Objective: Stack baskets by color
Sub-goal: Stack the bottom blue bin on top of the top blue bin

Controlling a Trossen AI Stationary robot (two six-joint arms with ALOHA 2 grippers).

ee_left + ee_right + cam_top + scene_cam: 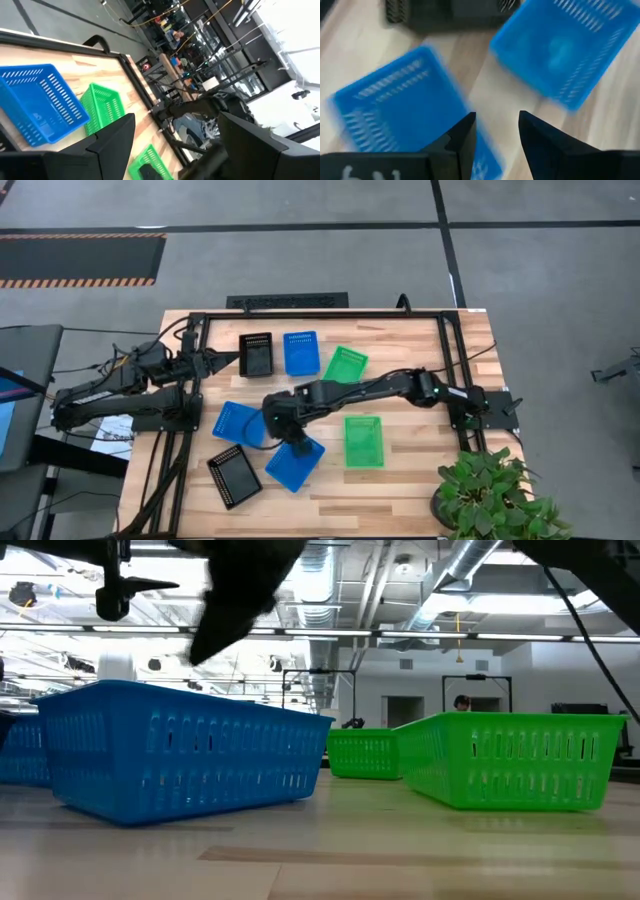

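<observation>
Blue basket (395, 115) under right pincer (496, 131), parted, empty.

We count three bright blue baskets (301, 352) (238, 423) (295, 463), two green baskets (345, 364) (363, 441) and two black baskets (256, 353) (234, 476), all with slotted mesh walls, on a pale striped wood table (410, 480). Both arms are dark; a leafy green plant (495, 495) fills one corner.
</observation>
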